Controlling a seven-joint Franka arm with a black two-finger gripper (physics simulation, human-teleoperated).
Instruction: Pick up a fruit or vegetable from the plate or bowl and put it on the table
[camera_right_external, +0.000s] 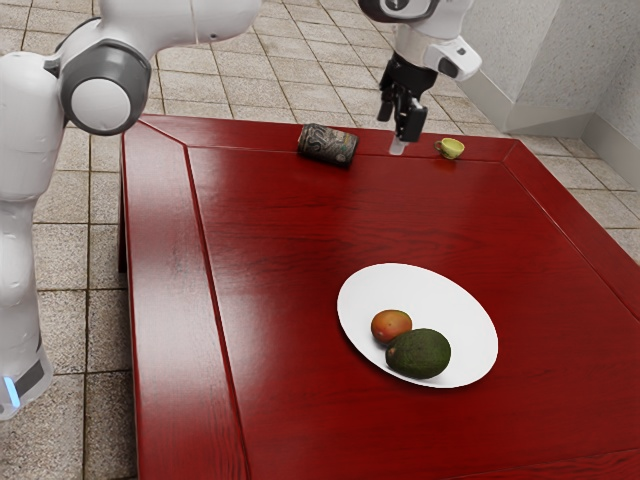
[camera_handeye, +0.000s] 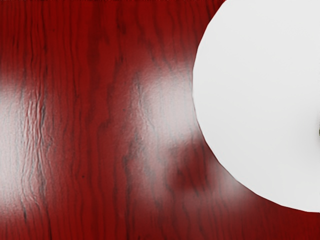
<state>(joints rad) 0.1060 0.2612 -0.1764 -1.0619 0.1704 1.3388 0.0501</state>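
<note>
Counter: The big red counter (camera_right_external: 260, 220) holds the plate, and it has open red wood beside the plate for putting the food down.
Arm: The white arm (camera_right_external: 22, 130) holds its hand up high. I think the job is at the reaching step, with no food picked up.
Plate: The white plate (camera_right_external: 445, 305) has both foods on it, close together.
Can: A dark can (camera_right_external: 327, 145) lies on its side near the counter's far edge.
Jaws: They are apart, up in the air, with no food in them. Next, they should go over toward the food, line up above one piece, and come down with room on both sides.
Avocado: The dark green avocado (camera_right_external: 420, 353) sits on the plate, right by the red fruit. It looks big, so it may need a wide grab.
Red fruit: The small red fruit (camera_right_external: 391, 326) is on the plate too. A bump could roll it.
Cup: A little yellow cup (camera_right_external: 451, 148) is near the far edge.
</note>
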